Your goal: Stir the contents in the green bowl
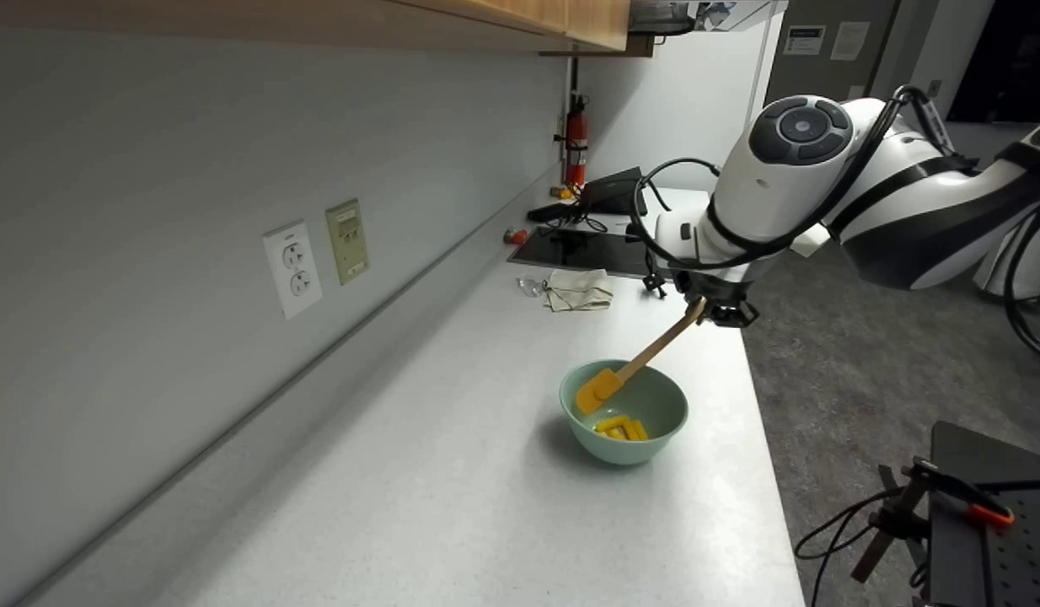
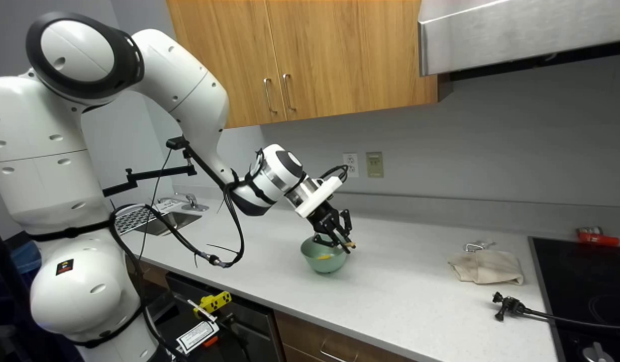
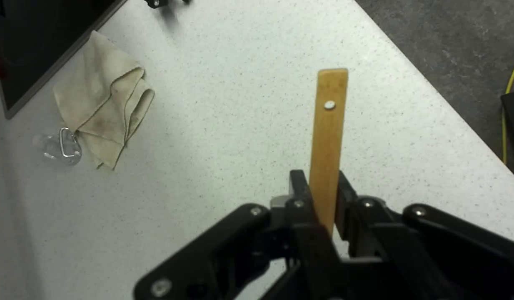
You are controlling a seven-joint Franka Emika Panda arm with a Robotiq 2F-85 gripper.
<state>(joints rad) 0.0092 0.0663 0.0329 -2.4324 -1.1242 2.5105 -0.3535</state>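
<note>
**Letting Go Seems to Be the Step in Hand**

The end effector [image 3: 322, 183] grips a long spatula [image 1: 649, 352] with flat wooden handle [image 3: 330, 137] and orange head [image 1: 600, 390]; its black fingers [image 3: 299, 183] are closed on the handle. In an exterior view, the head is inside the round mint-green bowl [image 1: 623, 454], just beside the small yellow pieces [image 1: 630, 431] which lie at the bottom; whether it touches the side of the bowl, one cannot tell. The next move probably calls for opening the fingers and leaving the spatula in the bowl.

This bowl stands on a white speckled countertop [image 1: 452, 514]. Well apart lies a folded beige cloth [image 3: 103, 98], near a flat black cooktop [image 2: 591, 281]. Wooden cabinets [image 2: 345, 55] hang above; a red fire extinguisher [image 1: 576, 143] is near the far corner.
</note>
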